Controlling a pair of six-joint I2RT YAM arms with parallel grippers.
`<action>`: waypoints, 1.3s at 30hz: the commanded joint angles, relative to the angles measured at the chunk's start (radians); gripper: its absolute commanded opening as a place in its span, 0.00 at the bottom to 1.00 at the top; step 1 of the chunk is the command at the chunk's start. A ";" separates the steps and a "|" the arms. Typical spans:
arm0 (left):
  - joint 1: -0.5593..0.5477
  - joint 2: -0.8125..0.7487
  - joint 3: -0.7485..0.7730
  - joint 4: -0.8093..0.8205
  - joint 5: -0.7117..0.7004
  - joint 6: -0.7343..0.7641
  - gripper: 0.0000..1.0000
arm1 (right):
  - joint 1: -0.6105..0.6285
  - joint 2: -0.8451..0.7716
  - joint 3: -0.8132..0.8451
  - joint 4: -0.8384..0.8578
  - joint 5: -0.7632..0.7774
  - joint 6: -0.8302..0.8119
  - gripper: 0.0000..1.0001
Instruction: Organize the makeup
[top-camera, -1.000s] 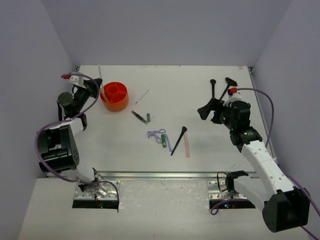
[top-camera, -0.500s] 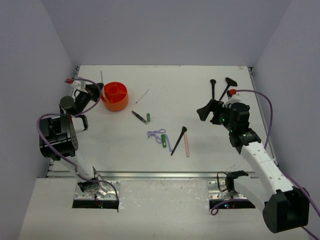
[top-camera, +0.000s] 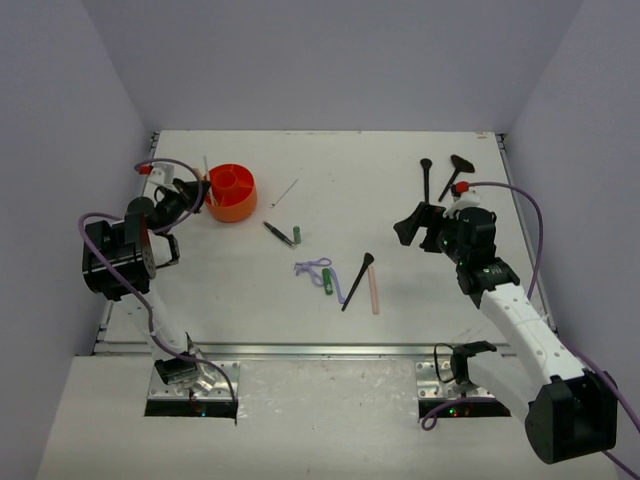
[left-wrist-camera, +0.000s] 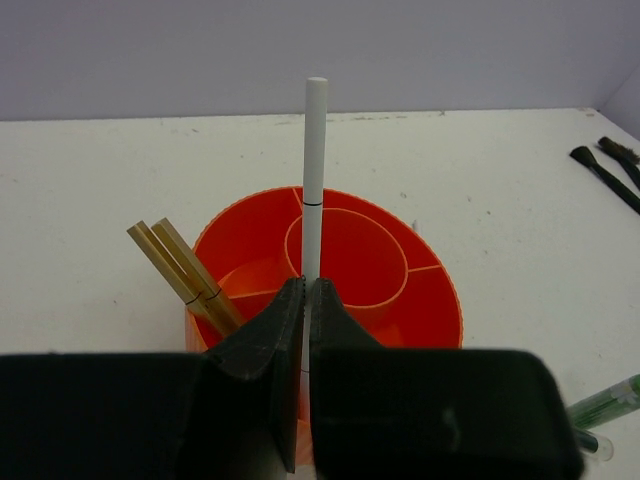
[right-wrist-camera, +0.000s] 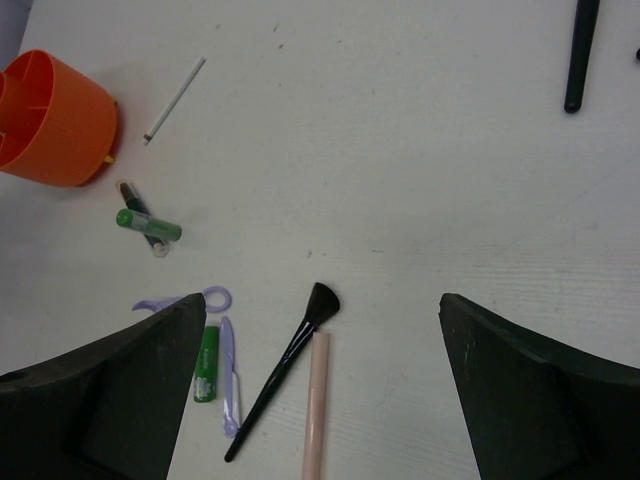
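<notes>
1. The left gripper (left-wrist-camera: 305, 297) is clenched on a thin white stick (left-wrist-camera: 314, 170), holding it upright at the rim of the orange tub (left-wrist-camera: 435, 300).
2. Two tan sticks (left-wrist-camera: 180, 268) lean in an outer compartment of the tub.
3. The right gripper (top-camera: 408, 226) hangs over the table (top-camera: 250, 310) with its fingers spread wide, grasping nothing.
4. Mid-table lie a pink stick (right-wrist-camera: 314, 405), a black brush (right-wrist-camera: 285, 365), a lilac tool (right-wrist-camera: 228, 375), two green tubes (right-wrist-camera: 148, 224), a dark pencil (right-wrist-camera: 130, 195) and a second white stick (right-wrist-camera: 175, 98).
5. Two more brushes (top-camera: 427, 178) lie far right.
</notes>
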 joint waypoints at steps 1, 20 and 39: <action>0.022 0.026 0.030 0.259 -0.005 -0.032 0.00 | 0.005 -0.021 -0.006 0.024 0.025 -0.020 0.99; 0.031 -0.004 -0.008 0.253 -0.022 -0.033 0.14 | 0.005 -0.084 0.005 -0.032 0.038 -0.043 0.99; -0.155 -0.435 0.134 -0.654 -0.143 0.388 0.27 | 0.005 -0.118 -0.049 -0.038 0.033 -0.108 0.99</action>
